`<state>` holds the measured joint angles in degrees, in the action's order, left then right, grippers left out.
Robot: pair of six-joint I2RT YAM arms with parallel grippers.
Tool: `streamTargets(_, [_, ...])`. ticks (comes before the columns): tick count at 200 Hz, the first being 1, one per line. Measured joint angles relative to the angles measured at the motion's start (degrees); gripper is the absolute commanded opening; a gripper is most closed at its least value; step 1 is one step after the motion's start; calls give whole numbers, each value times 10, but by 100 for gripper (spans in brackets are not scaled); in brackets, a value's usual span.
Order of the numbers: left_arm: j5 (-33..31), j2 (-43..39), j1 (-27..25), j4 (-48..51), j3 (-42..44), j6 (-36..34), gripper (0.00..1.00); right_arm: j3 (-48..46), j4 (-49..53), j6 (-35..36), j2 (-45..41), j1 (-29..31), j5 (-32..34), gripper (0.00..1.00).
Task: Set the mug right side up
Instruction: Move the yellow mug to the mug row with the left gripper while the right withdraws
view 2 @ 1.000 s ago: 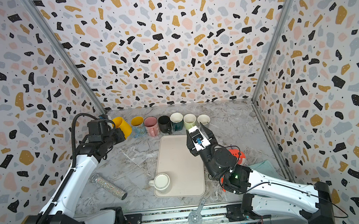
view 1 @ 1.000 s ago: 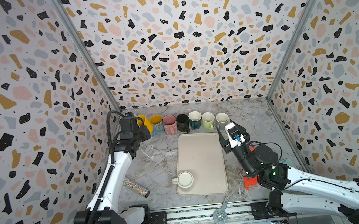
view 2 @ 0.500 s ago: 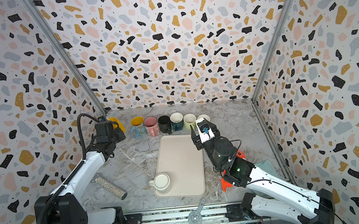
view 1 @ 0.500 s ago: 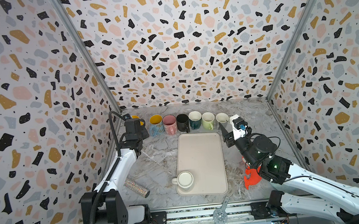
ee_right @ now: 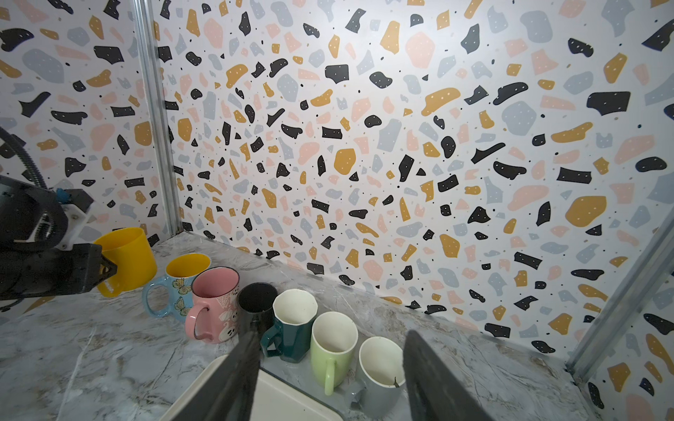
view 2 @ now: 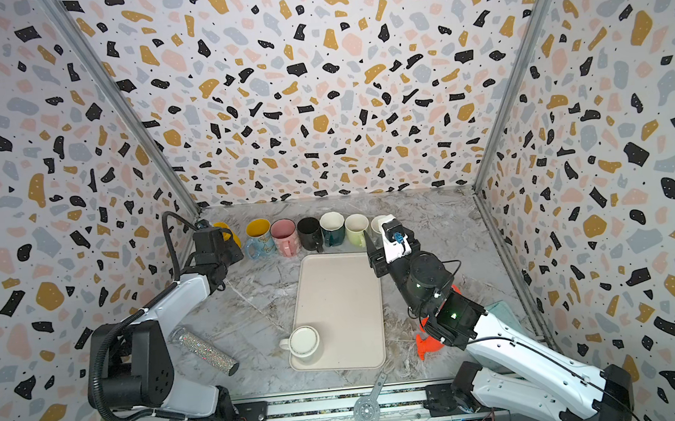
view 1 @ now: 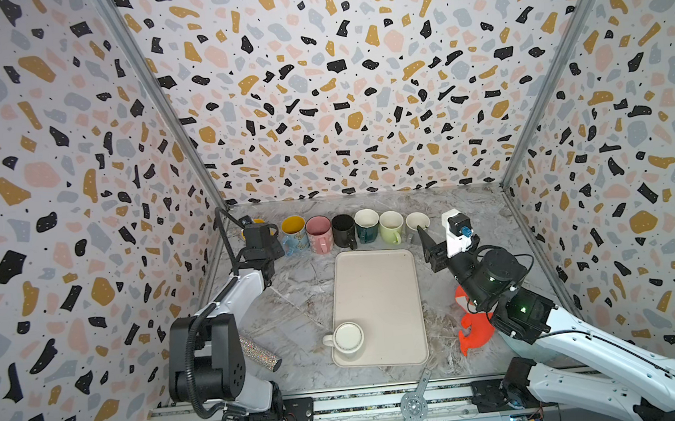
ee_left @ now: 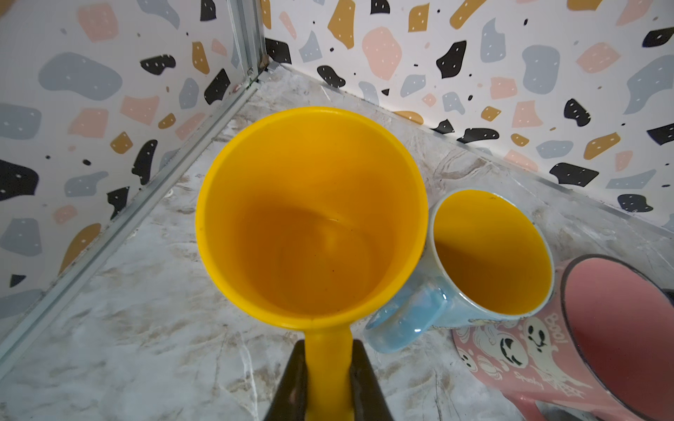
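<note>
In both top views, a bright yellow plastic mug (view 2: 230,233) is held in the air at the left end of a row of mugs (view 2: 309,232). In the left wrist view, the left gripper (ee_left: 328,361) clamps the yellow mug's handle, with a blue ceramic mug (ee_left: 412,320) just beside it; a skewed release could topple either. In the right wrist view, the right gripper (ee_right: 331,333) hangs spread and empty.

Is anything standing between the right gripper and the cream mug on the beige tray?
Nothing visible: only the bare flat beige tray lies between the open right gripper and the cream ceramic mug.
</note>
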<state>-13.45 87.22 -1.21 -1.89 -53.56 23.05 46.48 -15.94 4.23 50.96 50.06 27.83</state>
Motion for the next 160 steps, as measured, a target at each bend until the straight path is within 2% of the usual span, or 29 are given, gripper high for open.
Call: streamTargets(160, [-5,21,0,-29,73,38,0,0,14,-25,0,-6,-15,66])
